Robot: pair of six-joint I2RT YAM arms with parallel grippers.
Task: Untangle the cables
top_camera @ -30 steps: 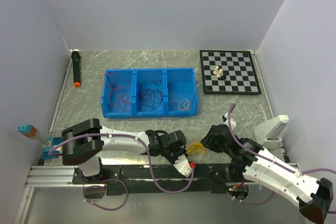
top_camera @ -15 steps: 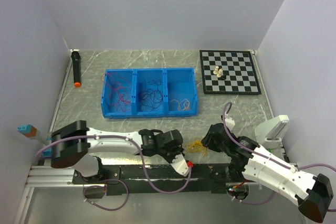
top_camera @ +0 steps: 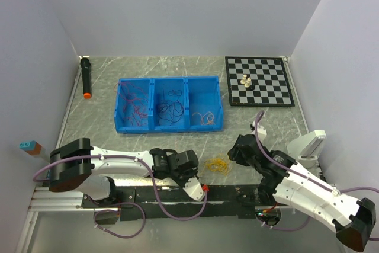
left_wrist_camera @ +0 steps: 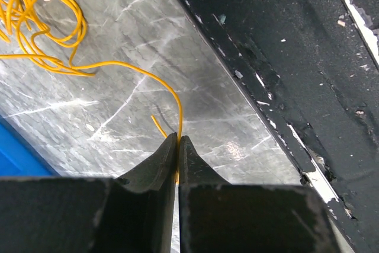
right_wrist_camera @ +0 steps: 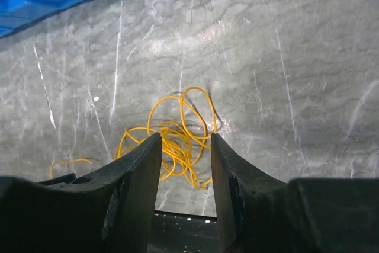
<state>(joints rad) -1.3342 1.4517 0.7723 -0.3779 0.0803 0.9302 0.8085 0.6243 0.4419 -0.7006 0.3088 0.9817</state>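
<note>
The yellow cables [top_camera: 217, 165] lie loosely knotted on the table [top_camera: 266, 124], near its front edge. The left gripper [left_wrist_camera: 177, 141] is clenched on one strand, while the right gripper [right_wrist_camera: 185, 140] hangs released, jaws just right of the knot. The step in hand looks like pulling a strand free, so next the right should pin the knot. The blue bin [top_camera: 169, 127] holds red wires [top_camera: 133, 108] left, dark wires [top_camera: 170, 109] middle and orange wires [top_camera: 206, 117] right.
</note>
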